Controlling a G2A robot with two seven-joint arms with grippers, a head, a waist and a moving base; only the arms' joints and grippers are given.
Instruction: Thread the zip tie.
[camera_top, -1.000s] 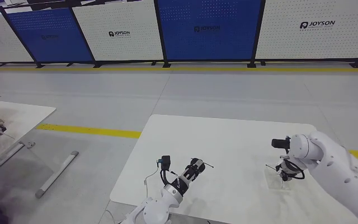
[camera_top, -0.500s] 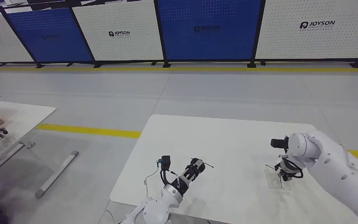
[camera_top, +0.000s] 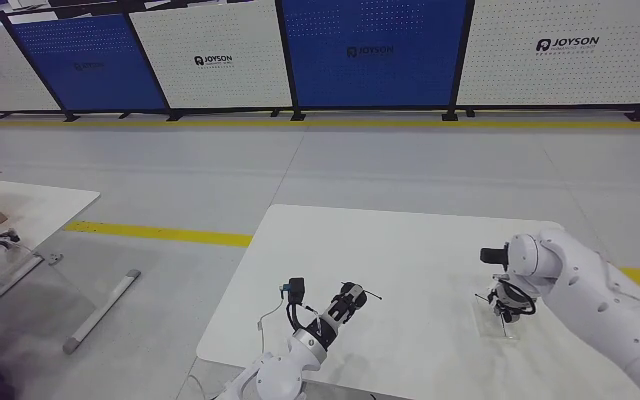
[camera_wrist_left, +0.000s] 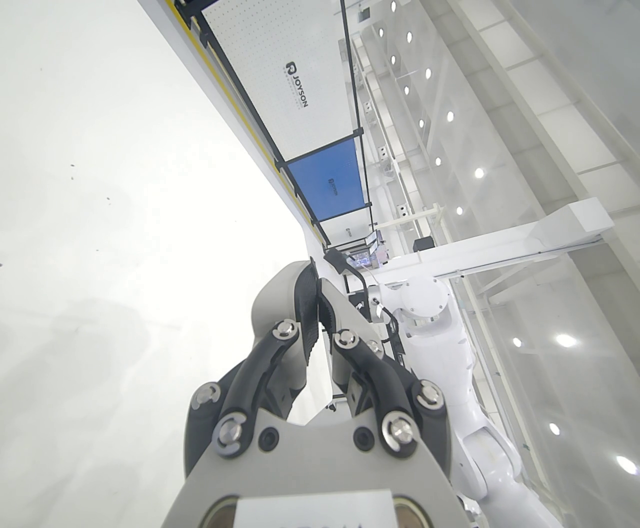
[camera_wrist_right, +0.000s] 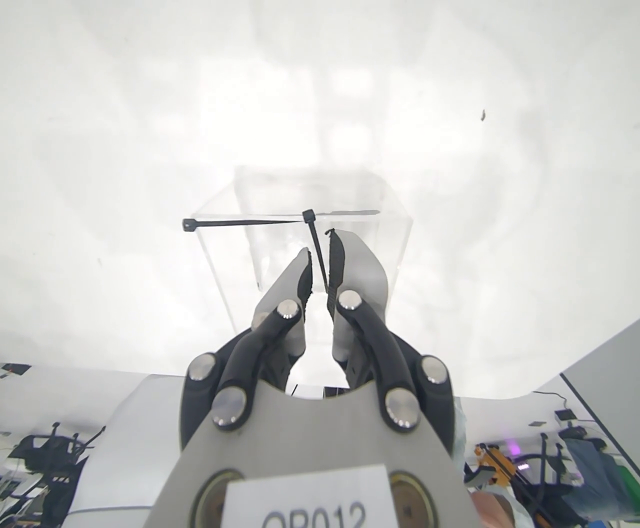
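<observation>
Gripping zip tie (camera_wrist_right: 313, 235) by its strap, right tool (camera_wrist_right: 320, 250) at clear box (camera_wrist_right: 360, 200); left tool (camera_wrist_left: 317, 295) clenched on another zip tie

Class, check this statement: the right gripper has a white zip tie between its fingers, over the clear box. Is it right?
No. The zip tie is black, not white. The right wrist view shows it between the fingers of the right gripper, over the clear box.

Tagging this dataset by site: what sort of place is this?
Probably a factory hall or industrial robot lab: blue and white pegboard partitions fence off the area, a yellow floor line marks a lane, and rows of ceiling lights hang high overhead.
</observation>
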